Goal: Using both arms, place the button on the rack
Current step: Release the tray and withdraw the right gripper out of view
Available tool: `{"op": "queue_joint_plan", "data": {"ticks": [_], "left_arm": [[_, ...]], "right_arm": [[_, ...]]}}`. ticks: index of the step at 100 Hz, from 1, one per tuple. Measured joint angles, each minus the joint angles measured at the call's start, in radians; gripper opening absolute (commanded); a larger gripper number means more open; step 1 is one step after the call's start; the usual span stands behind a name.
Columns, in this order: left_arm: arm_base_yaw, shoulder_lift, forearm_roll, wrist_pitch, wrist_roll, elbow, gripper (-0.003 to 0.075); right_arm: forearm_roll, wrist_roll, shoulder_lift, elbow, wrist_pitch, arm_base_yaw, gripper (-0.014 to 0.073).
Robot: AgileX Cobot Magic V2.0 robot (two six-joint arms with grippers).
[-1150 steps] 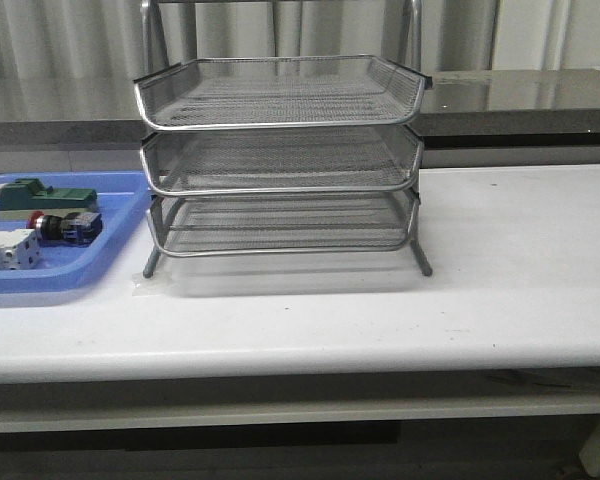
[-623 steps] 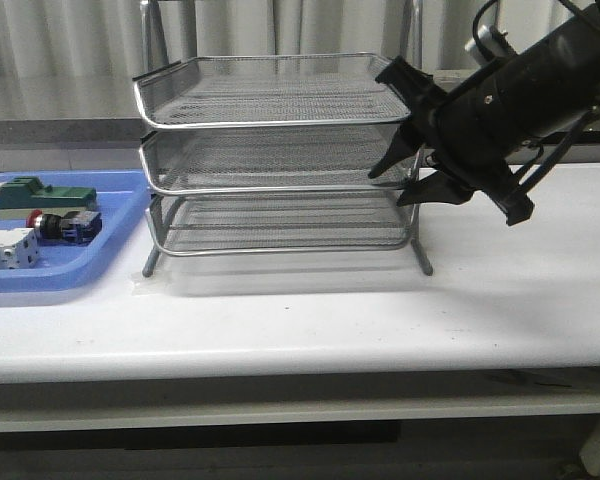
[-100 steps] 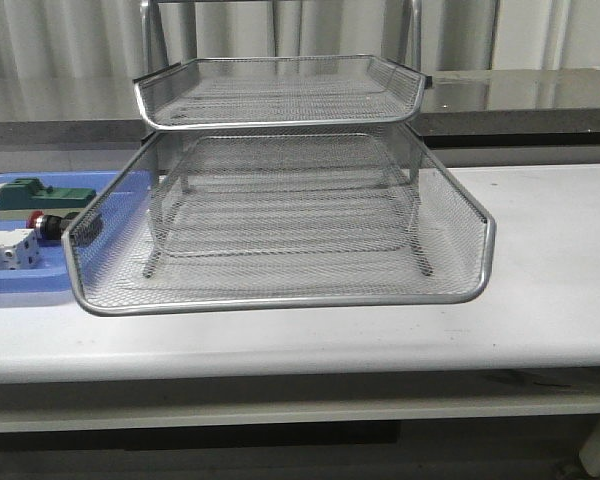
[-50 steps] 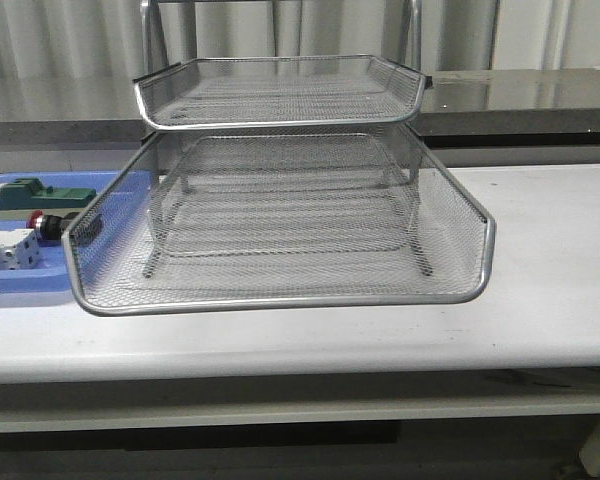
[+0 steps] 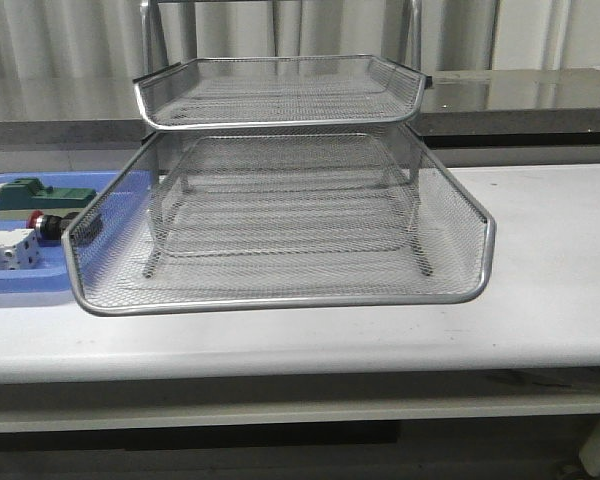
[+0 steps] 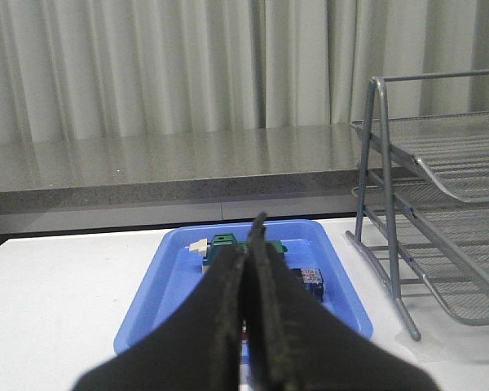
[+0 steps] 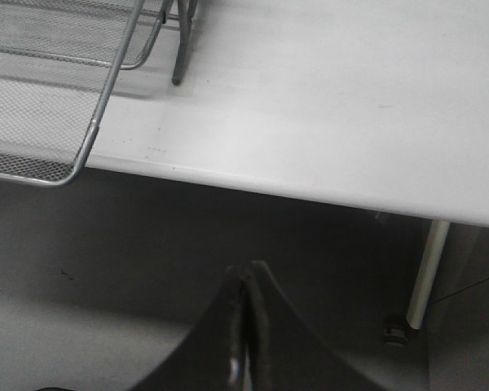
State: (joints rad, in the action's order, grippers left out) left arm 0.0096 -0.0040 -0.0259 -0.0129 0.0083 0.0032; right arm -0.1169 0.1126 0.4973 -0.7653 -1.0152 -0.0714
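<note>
Your rack (image 5: 280,150) has its middle tier (image 5: 280,260) pulled well out over the table (image 5: 540,300), which looks meant to give open mesh for dropping the button (image 5: 48,227) in; the button lies in the blue tray (image 5: 110,190) beside the green-topped block (image 5: 35,194). Your left claw (image 6: 247,269) is closed and empty, aimed over that tray. Your right claw (image 7: 241,305) is also closed on nothing, hanging off the table's front edge.

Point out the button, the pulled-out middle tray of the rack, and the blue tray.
button (image 5: 48,225), front view, on its red cap.
pulled-out middle tray (image 5: 280,300), front view, on its front rim.
blue tray (image 6: 171,281), left wrist view, on its bare floor.
</note>
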Motion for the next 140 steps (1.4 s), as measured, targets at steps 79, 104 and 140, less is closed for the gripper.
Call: {"op": "queue_joint_plan", "data": {"ticks": [79,104,140], "left_arm": [[0.0,0.609,-0.096,0.414,0.0,-0.608,-0.002],[0.0,0.992,-0.048,0.551,0.0,-0.943,-0.002],[0.0,1.437,-0.042,0.685,0.009,-1.322,-0.002]], "right_arm": [[0.0,0.0,0.0,0.0,0.0,0.0,-0.0071],[0.0,0.0,0.0,0.0,0.0,0.0,-0.0071],[0.0,0.0,0.0,0.0,0.0,0.0,-0.0071]]}}
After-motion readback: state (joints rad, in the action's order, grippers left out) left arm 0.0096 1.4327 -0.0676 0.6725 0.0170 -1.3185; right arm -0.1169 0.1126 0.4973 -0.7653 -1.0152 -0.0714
